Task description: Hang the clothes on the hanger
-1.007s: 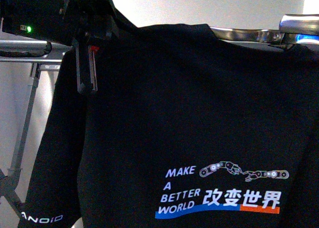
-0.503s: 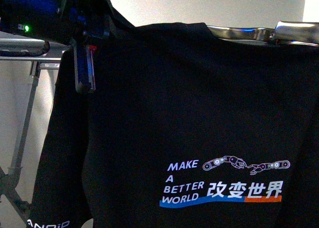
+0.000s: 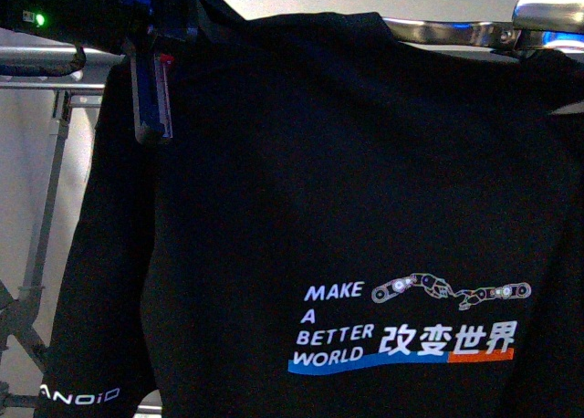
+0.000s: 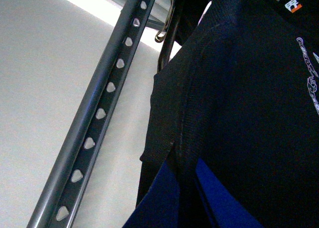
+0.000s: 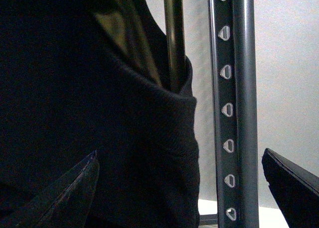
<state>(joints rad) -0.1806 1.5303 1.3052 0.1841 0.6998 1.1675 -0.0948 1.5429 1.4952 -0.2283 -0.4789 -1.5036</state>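
Seeing the clothes (image 3: 347,208) higher in the front view than a second ago: print block up, collar now close to the top edge. Same for the left gripper (image 3: 151,99) at upper left, with its green LED (image 3: 38,18) nearly at the top edge. Also up at upper right, after a small dip half a second ago: the shiny wire coat hanger (image 3: 447,30). Reads as a shift of the whole view, not a release.

Left gripper: narrow, pinching shoulder fabric. Confirmed in the left wrist view by blue fingers (image 4: 157,208) at bottom centre with a cloth fold between them.

Right gripper (image 5: 179,153): spread wide, dark tips at lower left and lower right of the right wrist view. Nothing visibly clamped, only shirt shoulder and a dark rod (image 5: 173,39) in the gap.

Found the rack (image 4: 102,108) running diagonally at the left of the left wrist view, heart holes showing, just beside the shoulder and not touching. Rack also in the right wrist view: vertical, right of centre, clear gap to the fabric.

Judging not hung yet. Cannot tell hook engagement. Probably needs more height, then a move across onto the rail. Watch for fabric slipping from the pinch.
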